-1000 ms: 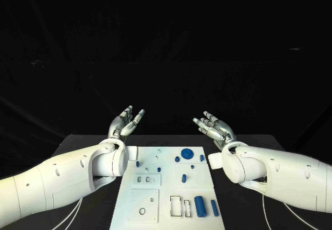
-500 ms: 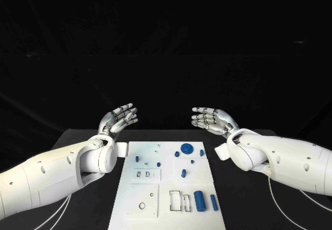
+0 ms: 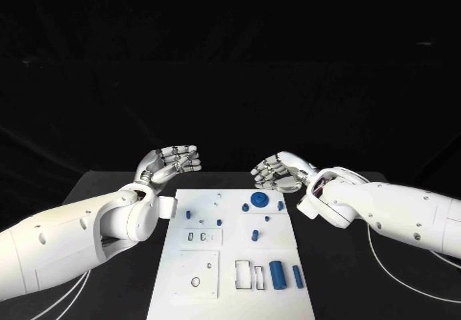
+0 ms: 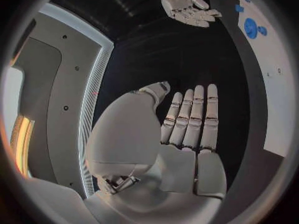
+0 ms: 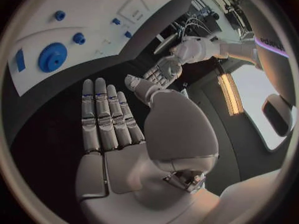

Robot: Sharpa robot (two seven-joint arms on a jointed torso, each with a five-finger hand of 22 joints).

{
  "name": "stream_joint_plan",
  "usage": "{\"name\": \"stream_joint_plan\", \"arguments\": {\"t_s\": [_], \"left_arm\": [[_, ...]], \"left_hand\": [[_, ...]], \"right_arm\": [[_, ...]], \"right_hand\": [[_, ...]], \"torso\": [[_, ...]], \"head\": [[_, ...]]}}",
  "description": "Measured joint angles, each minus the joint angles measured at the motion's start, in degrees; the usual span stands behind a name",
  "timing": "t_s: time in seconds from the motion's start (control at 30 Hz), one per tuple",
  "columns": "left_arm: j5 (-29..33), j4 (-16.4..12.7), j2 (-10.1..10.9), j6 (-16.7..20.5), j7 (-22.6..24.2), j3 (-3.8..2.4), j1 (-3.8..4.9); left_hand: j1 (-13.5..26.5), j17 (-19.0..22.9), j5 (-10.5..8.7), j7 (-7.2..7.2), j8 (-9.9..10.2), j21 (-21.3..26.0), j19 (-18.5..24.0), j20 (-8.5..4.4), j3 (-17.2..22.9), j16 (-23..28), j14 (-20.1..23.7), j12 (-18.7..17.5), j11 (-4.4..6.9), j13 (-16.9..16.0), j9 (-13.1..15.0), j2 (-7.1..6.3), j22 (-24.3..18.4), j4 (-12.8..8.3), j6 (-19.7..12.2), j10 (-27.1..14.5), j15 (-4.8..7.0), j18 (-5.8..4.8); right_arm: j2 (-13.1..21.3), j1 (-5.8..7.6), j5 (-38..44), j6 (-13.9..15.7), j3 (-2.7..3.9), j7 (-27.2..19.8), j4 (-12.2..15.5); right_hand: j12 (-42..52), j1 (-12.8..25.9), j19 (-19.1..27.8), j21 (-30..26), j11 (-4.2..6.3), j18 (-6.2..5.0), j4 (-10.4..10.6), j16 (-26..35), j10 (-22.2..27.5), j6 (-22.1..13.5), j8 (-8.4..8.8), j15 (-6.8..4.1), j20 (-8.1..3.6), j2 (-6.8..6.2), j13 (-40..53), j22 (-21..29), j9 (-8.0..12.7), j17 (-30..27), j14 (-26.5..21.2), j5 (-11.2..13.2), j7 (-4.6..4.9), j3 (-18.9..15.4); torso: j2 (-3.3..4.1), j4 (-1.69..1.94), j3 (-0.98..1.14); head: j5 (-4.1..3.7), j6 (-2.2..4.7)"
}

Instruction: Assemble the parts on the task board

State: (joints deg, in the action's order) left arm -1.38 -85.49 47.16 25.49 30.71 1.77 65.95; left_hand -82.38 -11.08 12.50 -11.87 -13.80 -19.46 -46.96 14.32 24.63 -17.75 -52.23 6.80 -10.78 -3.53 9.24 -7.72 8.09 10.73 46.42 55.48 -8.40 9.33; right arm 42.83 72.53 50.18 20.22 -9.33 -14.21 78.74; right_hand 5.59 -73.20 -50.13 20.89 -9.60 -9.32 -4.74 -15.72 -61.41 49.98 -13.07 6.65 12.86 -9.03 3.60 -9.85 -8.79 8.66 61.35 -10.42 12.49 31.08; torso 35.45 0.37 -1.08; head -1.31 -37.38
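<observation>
- The left hand (image 3: 171, 162) hovers above the far left corner of the task board (image 3: 221, 293), palm facing inward toward the other hand, holding nothing — its wrist view shows the fingers (image 4: 194, 115) straight and lying side by side, the thumb off to one side.
- The right hand (image 3: 278, 171) hangs over the far right corner of the board, also empty; in its own wrist view the fingers (image 5: 104, 115) stretch out flat and close together, with the thumb apart from them.
- Both hands sit beyond the far edge of the board, raised clear of it, touching none of the parts; the two hands face each other with a gap between them.
- The white arms come in from either side of the black table (image 3: 356, 293) and flank the board.
- Nearest the right hand lies the round blue gear-like disc (image 3: 258, 198), at the far end of the board — a small blue block (image 3: 280, 206) sits just beside it and a small blue peg (image 3: 245, 207) on its other side.
- Toward the left hand's side, two small blue pegs (image 3: 188, 215) stand near the far left part of the board.
- Mid-board, a short blue pin (image 3: 254, 235) stands beside a plate with two slots (image 3: 197, 237).
- At the near end, a large blue cylinder (image 3: 276, 275) and a thinner blue rod (image 3: 297, 276) lie side by side, just beside a pair of rectangular cut-outs (image 3: 249, 275); a square plate with a ring-shaped hole (image 3: 196, 282) sits on the near left.
</observation>
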Motion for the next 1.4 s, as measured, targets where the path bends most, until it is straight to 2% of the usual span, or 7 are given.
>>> {"name": "stream_joint_plan", "arguments": {"t_s": [0.3, 0.4, 0.53, 0.7, 0.77, 1.03, 1.4], "left_arm": [[-0.86, -4.49, 3.37, -0.72, -0.93, -0.03, 1.46], [-1.25, -5.78, 4.45, -0.91, -1.16, -0.03, 1.92], [-1.75, -7.43, 5.66, -1.11, -1.37, -0.22, 2.32], [-2.19, -9.42, 6.94, -1.38, -1.5, -0.45, 2.73], [-2.32, -10.08, 7.43, -1.48, -1.54, -0.51, 2.87], [-2.57, -11.13, 8.59, -1.98, -1.71, -0.82, 3.18], [-2.6, -11.53, 9.3, -2.43, -1.9, -1.02, 3.36]], "left_hand": [[0.23, -1.36, 0.0, -0.68, -0.61, -2.41, -3.03, -1.01, 1.71, -0.6, -4.81, -1.71, 0.89, -0.14, 0.33, -1.97, 0.7, -1.71, 2.81, 4.56, 1.13, 0.62], [0.52, -1.37, 0.0, -0.69, -0.61, -2.71, -3.12, -1.1, 1.71, -0.6, -4.81, -1.71, 0.75, -0.14, 0.33, -2.26, 0.75, -1.71, 2.8, 4.76, 1.13, 0.62], [0.52, -1.37, 0.0, -0.7, -0.61, -2.93, -3.33, -0.91, 1.71, -0.6, -4.81, -1.98, 0.75, -0.13, 0.32, -2.26, 0.85, -1.71, 2.78, 4.76, 1.14, 0.62], [0.74, -1.39, 0.0, -0.7, -0.61, -2.93, -3.52, -1.1, 1.71, -0.6, -4.81, -2.17, 0.74, -0.13, 0.32, -2.49, 0.89, -1.71, 2.77, 4.76, 1.13, 0.62], [0.74, -1.43, 0.0, -0.7, -0.61, -2.93, -3.52, -1.1, 1.71, -0.59, -4.81, -2.23, 0.74, -0.13, 0.32, -2.49, 0.92, -1.71, 2.77, 4.76, 1.13, 0.61], [1.35, -1.51, 0.0, -0.7, -0.61, -3.16, -3.52, -1.1, 1.54, -0.37, -4.81, -2.48, 0.74, -0.13, 0.31, -3.09, 0.98, -1.55, 2.75, 4.75, 1.13, 0.6], [1.35, -1.5, 0.0, -0.7, -0.61, -3.16, -3.52, -1.1, 1.54, -0.37, -4.81, -2.48, 0.74, -0.12, 0.3, -3.09, 0.98, -1.55, 2.75, 4.75, 1.13, 0.57]], "right_arm": [[-0.18, 1.24, 18.06, -2.01, 0.12, 8.65, 2.56], [-0.31, 1.55, 23.36, -2.72, 0.14, 10.86, 3.52], [-0.69, 2.01, 28.96, -3.46, 0.16, 13.27, 4.2], [-1.12, 2.41, 33.85, -4.35, 0.21, 15.64, 4.49], [-1.38, 2.47, 35.37, -4.74, 0.21, 16.44, 4.49], [-2.07, 2.54, 38.89, -6.22, 0.21, 18.89, 4.42], [-2.14, 2.56, 41.16, -7.63, 0.21, 21.49, 4.34]], "right_hand": [[-1.16, 0.52, -8.79, 6.63, 2.84, 0.0, 0.8, -5.51, -6.87, 4.89, -0.67, -3.6, -3.68, -2.14, 0.27, -3.17, -0.65, 4.68, 12.2, -0.35, -1.63, -1.76], [-1.66, 0.6, -15.83, 15.68, 4.45, -0.01, 2.03, -17.86, -9.8, 7.59, -0.67, -6.67, -6.84, -4.37, 0.82, -8.67, -1.51, 15.29, 21.72, -1.02, -3.31, -3.08], [-1.66, 0.65, -16.38, 20.74, 4.67, 0.0, 3.34, -27.47, -8.67, 7.94, 0.01, -6.65, -7.1, -5.47, 1.09, -12.79, -2.14, 23.09, 22.11, -1.68, -3.26, -3.5], [-1.66, 0.22, -20.69, 34.11, 4.53, 0.16, 4.66, -44.84, -7.4, 7.93, 0.51, -6.47, -7.0, -5.9, 1.64, -29.07, -2.76, 40.31, 22.28, -1.68, -3.27, -4.81], [-1.66, -0.02, -21.75, 38.05, 4.26, 1.37, 5.24, -49.54, -7.05, 7.93, 0.88, -6.26, -6.86, -6.15, 1.92, -33.96, -2.99, 44.96, 22.48, -1.9, -3.27, -5.38], [-1.65, -0.92, -23.67, 46.08, 3.97, 2.24, 6.41, -57.11, -4.7, 7.82, 1.37, -6.26, -6.3, -5.83, 2.15, -44.49, -3.55, 52.31, 22.48, -2.04, -3.36, -8.65], [-1.29, -2.16, -25.1, 49.77, 3.98, 2.91, 6.88, -59.94, -4.7, 7.82, 1.45, -6.11, -6.3, -5.04, 2.28, -49.57, -3.87, 55.31, 22.62, -2.89, -3.37, -9.11]], "torso": [[2.28, 0.83, -0.51], [3.07, 1.08, -0.69], [4.03, 1.37, -0.9], [5.06, 1.83, -1.29], [5.38, 2.01, -1.43], [6.45, 2.58, -1.85], [7.16, 3.14, -2.23]], "head": [[-0.79, -0.27], [-1.0, -0.14], [-1.33, -0.07], [-1.6, -0.07], [-1.68, -0.08], [-2.05, -0.1], [-2.3, -0.2]]}}
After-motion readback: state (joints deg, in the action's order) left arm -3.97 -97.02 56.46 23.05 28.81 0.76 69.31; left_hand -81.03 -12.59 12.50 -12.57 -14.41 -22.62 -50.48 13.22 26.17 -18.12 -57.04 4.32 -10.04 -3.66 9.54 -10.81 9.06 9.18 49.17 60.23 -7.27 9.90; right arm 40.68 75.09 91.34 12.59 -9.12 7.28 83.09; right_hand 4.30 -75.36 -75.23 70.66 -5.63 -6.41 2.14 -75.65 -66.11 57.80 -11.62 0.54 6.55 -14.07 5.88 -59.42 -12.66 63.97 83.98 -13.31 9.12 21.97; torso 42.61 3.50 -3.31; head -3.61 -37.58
